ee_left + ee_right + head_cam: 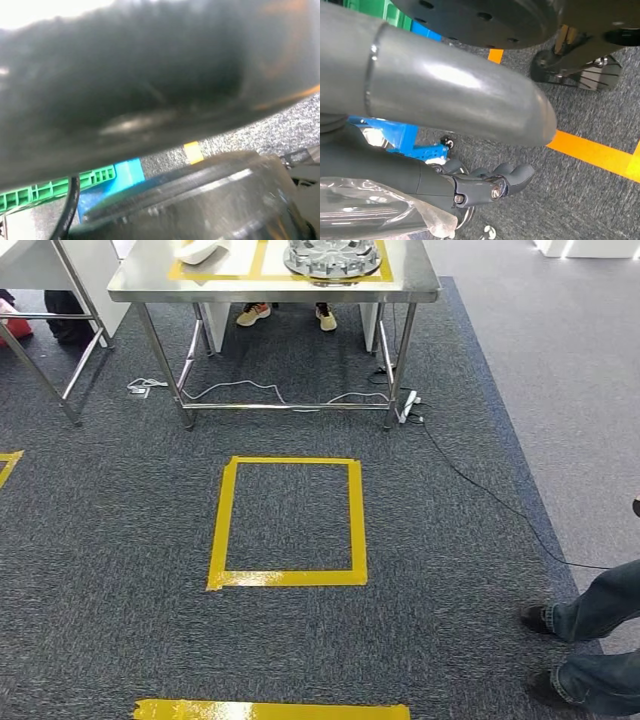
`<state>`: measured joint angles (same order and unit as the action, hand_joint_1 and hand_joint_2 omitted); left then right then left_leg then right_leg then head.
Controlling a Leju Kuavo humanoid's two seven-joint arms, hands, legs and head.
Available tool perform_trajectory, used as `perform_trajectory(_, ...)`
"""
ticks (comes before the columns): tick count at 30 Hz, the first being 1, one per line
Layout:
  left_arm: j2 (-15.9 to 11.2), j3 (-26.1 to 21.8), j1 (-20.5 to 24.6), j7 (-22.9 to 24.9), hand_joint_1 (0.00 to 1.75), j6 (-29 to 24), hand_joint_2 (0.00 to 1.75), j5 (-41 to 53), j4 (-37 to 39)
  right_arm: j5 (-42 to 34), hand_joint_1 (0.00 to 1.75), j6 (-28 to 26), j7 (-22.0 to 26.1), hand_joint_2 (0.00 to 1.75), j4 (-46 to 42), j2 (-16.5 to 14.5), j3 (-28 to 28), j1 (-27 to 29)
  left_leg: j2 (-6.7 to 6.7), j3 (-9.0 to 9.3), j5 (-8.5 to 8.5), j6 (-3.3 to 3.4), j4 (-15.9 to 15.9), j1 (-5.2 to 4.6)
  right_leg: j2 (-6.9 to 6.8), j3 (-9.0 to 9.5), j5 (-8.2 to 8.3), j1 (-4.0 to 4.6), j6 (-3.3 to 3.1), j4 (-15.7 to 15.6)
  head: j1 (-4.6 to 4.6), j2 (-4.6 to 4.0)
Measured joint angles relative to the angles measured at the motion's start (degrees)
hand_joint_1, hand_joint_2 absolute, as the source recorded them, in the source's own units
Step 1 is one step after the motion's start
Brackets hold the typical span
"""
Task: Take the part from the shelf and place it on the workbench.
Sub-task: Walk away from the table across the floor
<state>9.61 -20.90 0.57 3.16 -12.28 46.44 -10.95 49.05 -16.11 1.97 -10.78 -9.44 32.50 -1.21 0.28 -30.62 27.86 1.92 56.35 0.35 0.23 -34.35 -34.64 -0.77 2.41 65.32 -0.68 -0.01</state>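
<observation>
Part: a round grey metal part (pixel 332 258) with raised ribs lay on the steel desk (pixel 423 286), just right of the centre of its top, inside a yellow tape outline (pixel 260 265); the picture's upper edge cut it off.
White object: a pale rounded thing (pixel 202 250) sat on the same desk toward its left end, well apart from the part; too cropped to name.
Right hand: in the right wrist view the right hand (pixel 486 185) showed a thick grey thumb (pixel 463 95) and dark fingers (pixel 516 176) curled loosely, lying against crinkled clear plastic film (pixel 376 210); whether it gripped that film could not be told.
Left hand: the left wrist view was blurred and dark; the hand's state could not be told.
Part to hand: the part's place relative to either hand could not be judged.
Floor: grey carpet (pixel 468 540) lay in front of the desk, with a yellow tape square (pixel 289 522) near the desk's front edge and a yellow tape strip (pixel 272 710) nearer the camera.
Edges: a black cable (pixel 490 495) ran across the carpet from a power strip (pixel 408 406) by the desk's right front leg.
People: a person's jeans and dark shoes (pixel 585 645) stood at the right edge; another pair of shoes (pixel 287 314) showed under the desk.
</observation>
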Motion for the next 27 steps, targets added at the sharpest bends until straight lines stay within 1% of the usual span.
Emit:
perform_trajectory(1,0.0,0.0,0.0,0.0,0.00,0.0,0.00,0.0,0.0,0.0,0.00,0.0,0.0,0.00,0.0,0.0,0.0,0.0,0.05,-0.05,-0.01,0.08,0.0,-0.05,-0.01,-2.00,-1.65,0.01,0.15,4.0,-0.15,0.01)
perform_trajectory(2,0.1,0.0,0.0,0.1,0.00,-0.1,0.00,0.0,0.0,0.0,0.00,0.0,-0.1,0.00,0.0,0.0,0.0,0.1,0.10,-0.05,0.01,0.11,0.0,-0.12,-0.03,-3.50,-2.39,0.01,0.26,7.0,-0.20,0.01)
perform_trajectory(3,0.1,0.0,0.0,0.1,0.00,-0.1,0.00,0.0,0.0,0.0,0.00,0.0,-0.1,0.00,0.0,0.0,0.0,0.2,0.13,0.00,0.04,0.14,0.1,-0.17,-0.04,-4.11,-2.05,0.02,0.30,8.0,-0.21,0.01)
perform_trajectory(4,0.1,0.0,0.0,0.1,0.00,-0.2,0.00,0.0,0.0,0.0,0.00,0.0,-0.1,0.00,0.0,0.0,0.0,0.3,0.12,0.07,0.09,0.16,0.1,-0.21,-0.05,-3.59,-0.58,0.03,0.27,6.7,-0.24,0.01)
perform_trajectory(5,0.1,0.0,0.0,0.1,0.00,-0.2,0.00,0.0,0.0,0.1,0.00,0.0,-0.2,0.00,0.0,0.0,0.0,0.3,0.09,0.16,0.16,0.11,0.2,-0.23,-0.07,-2.01,1.63,0.03,0.14,3.3,-0.25,0.01)
perform_trajectory(6,0.2,0.0,0.0,0.1,0.00,-0.2,0.00,0.0,0.0,0.1,0.00,0.0,-0.2,0.00,0.0,0.0,0.0,0.2,0.07,0.24,0.25,0.00,0.2,-0.24,-0.14,-0.09,3.59,0.04,-0.04,-0.8,-0.27,0.01)
perform_trajectory(7,0.2,0.0,0.0,0.1,0.00,-0.2,0.00,0.0,0.0,0.1,0.00,-0.1,-0.2,0.00,0.0,0.1,0.0,0.1,0.05,0.24,0.40,-0.22,0.4,-0.36,-0.17,1.72,4.88,0.09,-0.31,-4.6,-0.25,0.01)
perform_trajectory(8,0.3,0.0,0.0,0.1,0.00,-0.3,0.00,0.1,0.0,0.1,0.00,-0.1,-0.2,0.00,0.0,0.1,0.0,0.1,0.05,0.20,0.47,-0.50,0.5,-0.46,-0.19,2.95,5.44,0.15,-0.62,-7.0,-0.21,0.01)
perform_trajectory(9,0.3,0.0,0.0,0.1,0.00,-0.3,0.00,0.1,0.0,0.1,0.00,-0.1,-0.2,0.00,0.0,0.1,0.0,0.0,0.05,0.12,0.48,-0.79,0.5,-0.54,-0.19,3.48,5.33,0.23,-0.94,-8.0,-0.18,0.01)
perform_trajectory(11,0.3,0.0,0.0,0.1,0.00,-0.4,0.00,0.2,0.0,0.1,0.00,-0.1,-0.2,0.00,0.0,0.1,0.0,0.1,0.05,0.03,0.43,-1.41,0.5,-0.57,-0.15,3.76,5.36,0.25,-1.64,-8.4,-0.15,0.01)
perform_trajectory(12,0.3,0.0,0.0,0.1,0.00,-0.5,0.00,0.3,0.0,0.1,0.00,-0.1,-0.2,0.00,0.0,0.1,0.0,0.2,0.03,-0.07,0.73,-1.71,0.9,-0.51,-0.18,3.82,5.48,0.18,-1.98,-8.5,-0.12,0.01)
perform_trajectory(13,0.3,0.0,0.0,0.2,0.00,-0.5,0.00,0.3,0.0,0.2,0.00,-0.1,-0.3,0.00,0.0,0.1,0.0,0.3,0.00,-0.54,1.61,-2.02,2.1,-0.45,-0.21,3.90,5.62,0.07,-2.32,-8.7,0.02,0.01)
perform_trajectory(14,0.3,0.0,0.0,0.2,0.00,-0.6,0.00,0.3,0.0,0.2,0.00,-0.1,-0.3,0.00,0.0,0.1,0.0,0.3,-0.03,-1.54,3.10,-2.32,4.5,-0.36,-0.25,3.97,5.71,-0.04,-2.59,-8.8,0.18,0.01)
perform_trajectory(16,0.3,0.0,0.0,0.3,0.00,-0.6,0.00,0.3,0.0,0.2,0.00,-0.1,-0.3,0.00,0.0,0.1,0.0,0.2,-0.05,-5.01,6.94,-2.78,12.2,-0.18,-0.31,3.97,5.65,-0.02,-2.87,-8.8,0.48,0.01)
perform_trajectory(17,0.3,0.0,-0.1,0.3,0.00,-0.6,0.00,0.3,0.0,0.3,0.00,0.0,-0.3,0.00,0.0,0.1,0.0,0.2,-0.05,-6.64,8.16,-2.92,15.6,-0.11,-0.33,3.99,5.61,-0.01,-2.91,-8.8,0.51,0.01)
perform_trajectory(18,0.3,0.0,-0.1,0.3,0.00,-0.6,0.00,0.3,0.0,0.3,0.00,0.0,-0.3,0.00,0.0,0.1,0.0,0.3,-0.05,-7.52,8.27,-3.00,17.3,-0.05,-0.32,4.04,5.56,0.00,-2.91,-8.8,0.51,0.01)
perform_trajectory(19,0.3,0.0,-0.2,0.3,0.00,-0.6,0.00,0.3,0.0,0.3,0.00,0.0,-0.3,0.00,0.0,0.1,0.0,0.3,-0.05,-7.28,7.14,-2.98,16.6,0.01,-0.26,4.15,5.50,0.00,-2.86,-8.7,0.54,0.01)
perform_trajectory(20,0.2,0.0,-0.2,0.4,0.00,-0.6,0.00,0.3,0.0,0.3,0.00,0.0,-0.4,0.00,0.0,0.1,0.0,0.3,-0.05,-5.99,5.07,-2.90,13.7,0.06,-0.18,4.32,5.41,-0.01,-2.76,-8.7,0.54,0.01)
perform_trajectory(21,0.2,0.0,-0.2,0.4,0.00,-0.6,0.00,0.3,0.0,0.3,0.00,0.0,-0.4,0.00,0.0,0.1,0.0,0.3,-0.05,-4.07,2.74,-2.73,9.5,0.09,-0.10,4.49,5.30,-0.01,-2.61,-8.7,0.56,0.01)
perform_trajectory(22,0.2,0.0,-0.2,0.4,0.00,-0.6,0.00,0.4,0.0,0.3,0.00,0.0,-0.4,0.00,0.0,0.1,0.0,0.3,-0.06,-2.25,1.22,-2.51,5.5,0.03,-0.05,4.55,5.15,0.08,-2.38,-8.7,0.58,0.01)
perform_trajectory(23,0.2,0.0,-0.1,0.4,0.00,-0.6,0.00,0.4,0.0,0.3,0.00,0.0,-0.4,0.00,0.0,0.1,0.0,0.3,-0.09,-0.99,0.38,-2.25,2.7,-0.04,-0.03,4.59,5.02,0.16,-2.11,-8.7,0.57,0.01)
perform_trajectory(24,0.2,0.0,-0.1,0.4,0.00,-0.5,0.00,0.4,0.0,0.3,0.00,0.0,-0.4,0.00,0.0,0.1,0.0,0.2,-0.13,-0.39,0.26,-1.96,1.3,-0.15,-0.03,4.55,4.91,0.22,-1.79,-8.6,0.57,0.01)
perform_trajectory(25,0.2,0.0,-0.1,0.4,0.00,-0.4,0.00,0.4,0.0,0.3,0.00,0.0,-0.4,0.00,0.0,0.1,0.0,0.2,-0.17,-0.31,0.55,-1.65,1.0,-0.29,-0.04,4.49,4.85,0.24,-1.46,-8.6,0.56,0.01)
perform_trajectory(27,0.1,0.0,-0.1,0.4,0.00,-0.3,0.00,0.5,0.0,0.3,0.00,0.0,-0.4,0.00,0.0,0.1,0.0,0.1,-0.20,-0.19,0.47,-0.90,0.7,-0.33,-0.07,4.48,4.61,0.08,-0.76,-8.6,0.53,0.01)
